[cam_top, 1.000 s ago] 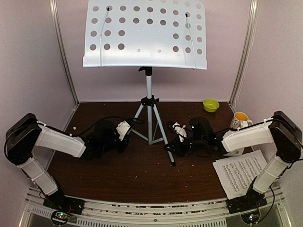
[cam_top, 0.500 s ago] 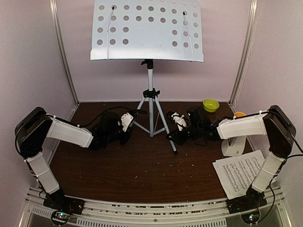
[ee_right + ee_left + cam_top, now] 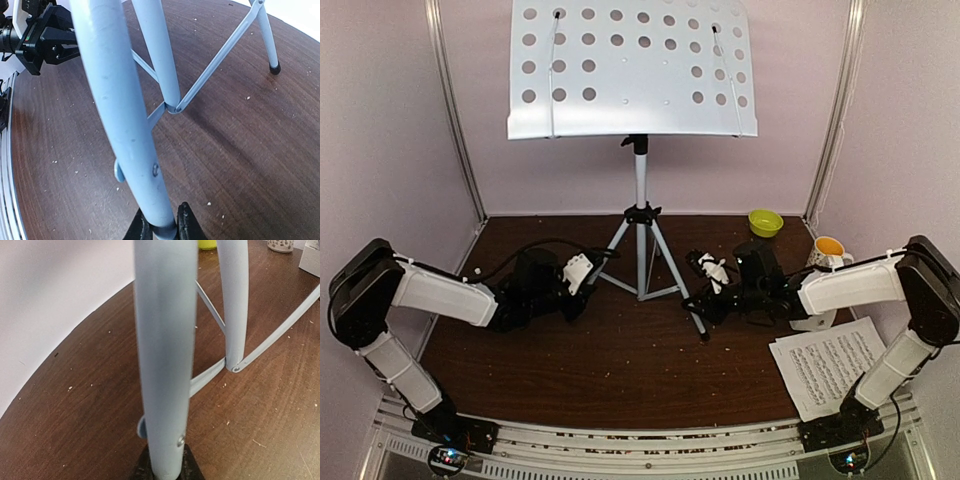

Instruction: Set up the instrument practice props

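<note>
The left jaws and right jaws are cut off by their wrist views' bottom edges, only 2 dark stubs each showing, flanking a music stand leg. Above them, the leg runs out of frame.

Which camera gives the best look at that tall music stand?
The top external view: only it shows most of the music stand, from perforated desk down to tripod feet. Each wrist view shows just a close-up of one leg, with braces and other tubes behind it.
</note>
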{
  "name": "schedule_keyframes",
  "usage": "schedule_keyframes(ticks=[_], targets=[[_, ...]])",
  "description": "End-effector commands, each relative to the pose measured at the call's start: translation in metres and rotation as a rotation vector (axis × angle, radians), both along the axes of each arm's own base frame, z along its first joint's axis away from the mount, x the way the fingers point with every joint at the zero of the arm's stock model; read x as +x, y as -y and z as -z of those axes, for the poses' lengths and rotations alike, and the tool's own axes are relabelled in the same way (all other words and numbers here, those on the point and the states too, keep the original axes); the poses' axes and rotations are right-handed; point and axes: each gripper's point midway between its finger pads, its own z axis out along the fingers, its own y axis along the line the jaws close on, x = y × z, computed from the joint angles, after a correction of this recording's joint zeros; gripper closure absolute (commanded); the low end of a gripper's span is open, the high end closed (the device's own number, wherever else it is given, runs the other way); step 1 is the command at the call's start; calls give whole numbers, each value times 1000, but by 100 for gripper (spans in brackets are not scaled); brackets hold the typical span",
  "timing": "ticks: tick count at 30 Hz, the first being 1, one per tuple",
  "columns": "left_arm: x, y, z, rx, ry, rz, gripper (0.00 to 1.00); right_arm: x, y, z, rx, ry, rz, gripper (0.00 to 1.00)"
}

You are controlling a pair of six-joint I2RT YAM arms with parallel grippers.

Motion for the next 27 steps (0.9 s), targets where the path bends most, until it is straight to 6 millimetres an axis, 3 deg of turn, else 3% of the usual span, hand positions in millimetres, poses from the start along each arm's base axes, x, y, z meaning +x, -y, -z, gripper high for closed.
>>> schedule_keyframes(ticks=[1,6,9,17,23,27], targets=[[3,-45,11,68,-15,-117,100,-11,60,52,-118,-222,253,100],[3,-49,8,51,-17,-133,100,-19,69,57,-119,-234,266,100],[5,-38,3,19,-25,-102,100,-17,59,53,-67,-243,255,100],[37,2,-15,-8,-37,-37,100,20,6,32,-8,-204,214,100],[59,17,-22,31,-31,-28,100,54,-4,19,-48,-159,222,100],[57,10,-23,31,-26,-37,100,49,3,24,-70,-168,222,100]])
